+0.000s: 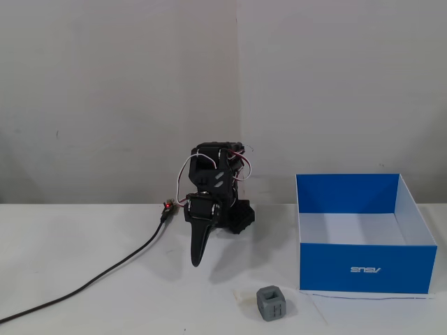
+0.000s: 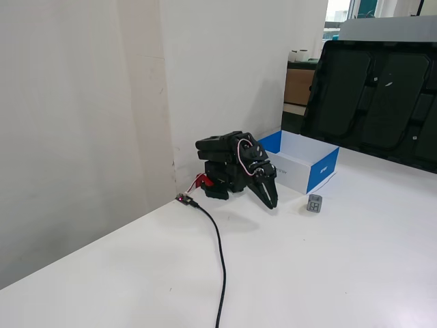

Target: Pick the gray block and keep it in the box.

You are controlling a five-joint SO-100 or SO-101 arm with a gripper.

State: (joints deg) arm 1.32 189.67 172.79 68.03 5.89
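Note:
The gray block [image 1: 273,303] sits on the white table, just in front of the box's front left corner; it also shows in the other fixed view [image 2: 314,203]. The box [image 1: 364,268], blue outside with a white logo and white inside, stands open at the right and holds nothing I can see; it also shows in the other fixed view [image 2: 321,171]. The black arm is folded low at the back. My gripper [image 1: 197,259] points down at the table, jaws together and empty, left of and behind the block; it also shows in the other fixed view [image 2: 271,200].
A black cable [image 1: 105,276] runs from the arm's base to the left front of the table. A white wall stands close behind the arm. A dark panel [image 2: 375,96] stands beyond the table's far side.

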